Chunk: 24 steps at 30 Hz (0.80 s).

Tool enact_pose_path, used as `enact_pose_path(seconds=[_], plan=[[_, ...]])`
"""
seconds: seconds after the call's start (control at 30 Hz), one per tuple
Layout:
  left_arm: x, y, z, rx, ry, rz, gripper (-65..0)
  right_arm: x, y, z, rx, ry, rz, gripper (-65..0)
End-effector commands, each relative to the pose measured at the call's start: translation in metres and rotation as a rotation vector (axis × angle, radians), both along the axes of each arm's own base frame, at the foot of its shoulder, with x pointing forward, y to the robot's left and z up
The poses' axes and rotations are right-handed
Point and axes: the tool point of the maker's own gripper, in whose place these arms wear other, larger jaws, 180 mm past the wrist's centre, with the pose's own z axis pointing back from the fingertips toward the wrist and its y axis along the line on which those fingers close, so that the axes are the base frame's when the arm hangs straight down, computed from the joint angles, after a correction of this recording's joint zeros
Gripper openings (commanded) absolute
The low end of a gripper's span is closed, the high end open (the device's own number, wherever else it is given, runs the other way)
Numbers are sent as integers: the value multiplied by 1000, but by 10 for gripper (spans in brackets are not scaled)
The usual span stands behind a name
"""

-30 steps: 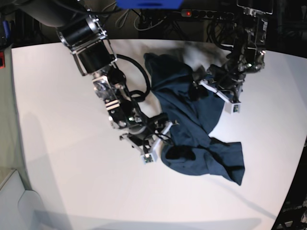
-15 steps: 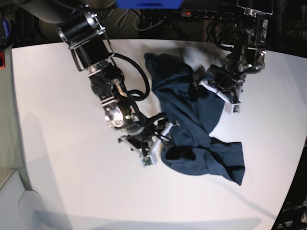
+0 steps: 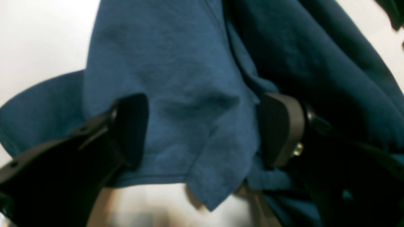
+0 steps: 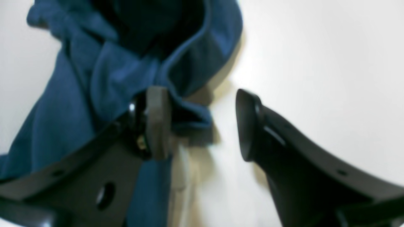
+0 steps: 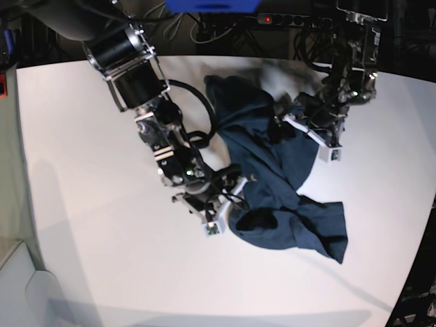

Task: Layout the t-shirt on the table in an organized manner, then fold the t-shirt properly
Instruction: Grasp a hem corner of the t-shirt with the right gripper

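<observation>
No brand, label or writing can be read. One t-shirt (image 5: 272,170) is seen, crumpled on the table (image 5: 95,204), and two grippers. The left gripper (image 3: 202,129) is spread wide, with a fold of the shirt between its pads. The right gripper (image 4: 202,126) is parted at the shirt's edge, gripping nothing.

Beyond the far edge of the worktop lies a black power strip (image 5: 294,20) with a small glowing red switch light (image 5: 268,18), amid a tangle of dark cables (image 5: 204,30). A bright blue flat panel (image 5: 211,5) sits at the top edge of the base view.
</observation>
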Motion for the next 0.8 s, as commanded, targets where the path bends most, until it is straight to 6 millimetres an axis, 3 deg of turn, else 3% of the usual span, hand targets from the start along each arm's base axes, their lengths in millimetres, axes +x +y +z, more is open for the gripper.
enact_pose_path(seconds=[0.0,0.13,0.47,0.6,0.67,0.77], plan=[[-6,2,-5,7,33,-5,-118,14,6,22,29,-59,1,-319],[-7,2,-6,7,37,-4,-118,14,7,24,32,-63,2,-372],[-7,2,-6,7,37,-4,-118,15,18,30,57,-84,5,-637],[-7,5,-7,12,40,-2,-118,26,14,42,51,-115,2,-650],[-9,12,-10,30,50,-2,-118,33,-3,44,26,-130,-14,-650],[-12,18,-21,37,82,11,-118,46,-20,63,4,-184,-24,-650]])
